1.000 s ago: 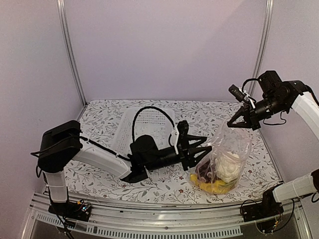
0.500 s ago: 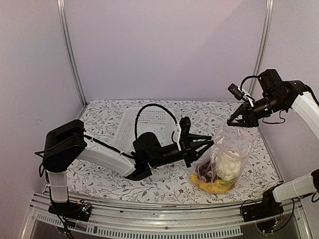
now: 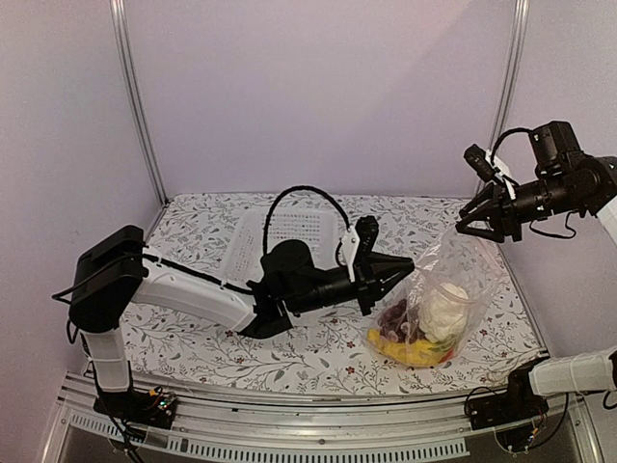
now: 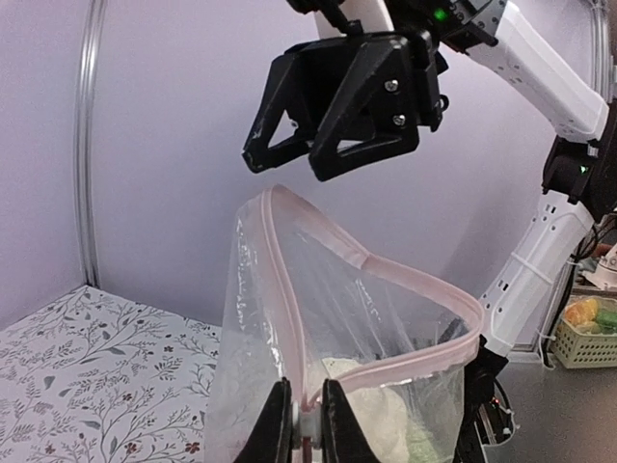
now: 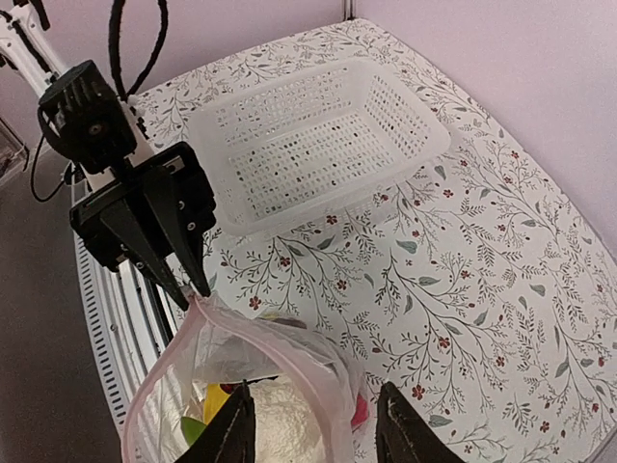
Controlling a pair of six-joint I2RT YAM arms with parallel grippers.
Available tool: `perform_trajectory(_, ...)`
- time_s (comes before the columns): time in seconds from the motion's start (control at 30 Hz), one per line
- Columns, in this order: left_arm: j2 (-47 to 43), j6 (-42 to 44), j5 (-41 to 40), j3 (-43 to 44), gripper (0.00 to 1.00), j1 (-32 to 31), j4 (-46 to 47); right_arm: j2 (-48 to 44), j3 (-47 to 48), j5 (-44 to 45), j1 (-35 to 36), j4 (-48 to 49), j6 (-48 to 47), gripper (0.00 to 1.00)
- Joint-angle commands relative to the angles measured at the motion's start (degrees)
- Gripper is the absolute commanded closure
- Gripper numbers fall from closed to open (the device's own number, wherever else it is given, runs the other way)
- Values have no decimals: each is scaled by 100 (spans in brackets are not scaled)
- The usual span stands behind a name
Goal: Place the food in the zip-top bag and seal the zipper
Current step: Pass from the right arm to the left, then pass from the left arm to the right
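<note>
The zip-top bag (image 3: pixel 453 280) stands on the table with its mouth open upward. Inside it lies the food: a white cauliflower (image 3: pixel 445 309), yellow pieces (image 3: pixel 410 349) and dark grapes (image 3: pixel 393 318). My left gripper (image 3: pixel 409 267) is shut on the pink zipper (image 4: pixel 282 274) at the mouth's left end, its fingers (image 4: pixel 280 429) pinching the strip. My right gripper (image 3: pixel 466 225) hangs open just above the bag's top edge, touching nothing. In the right wrist view its fingers (image 5: pixel 236 434) stand wide apart over the mouth, with the cauliflower (image 5: pixel 280 424) below.
A white lattice basket (image 5: pixel 318 145) lies empty on the flowered table behind the left arm. The left forearm (image 3: pixel 289 280) stretches low across the table's middle. Purple walls and metal posts (image 3: pixel 135 106) enclose the back and sides.
My right gripper opened, let go of the bag's top edge, and rose to the right. My left gripper closed on the zipper at the mouth's left end.
</note>
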Motion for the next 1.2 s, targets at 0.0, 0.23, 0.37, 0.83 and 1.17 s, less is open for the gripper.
perform_trajectory(0.0, -226, 127, -56, 242, 93, 157, -662, -329, 57, -279, 73, -525, -663, 58)
perform_trajectory(0.23, -269, 113, 12, 557, 95, 275, -1217, -511, -110, 267, 78, -508, -730, 52)
perform_trajectory(0.37, -334, 97, -55, 784, 95, 342, -1769, -524, 43, -252, 82, -808, -914, 52)
perform_trajectory(0.83, -383, -42, -28, 1834, 95, 396, -3579, 190, -259, 313, 1246, -699, -555, 50)
perform_trajectory(1.17, -648, -245, -179, 1865, 96, 388, -4013, 799, 44, 428, 1560, -430, -210, 47)
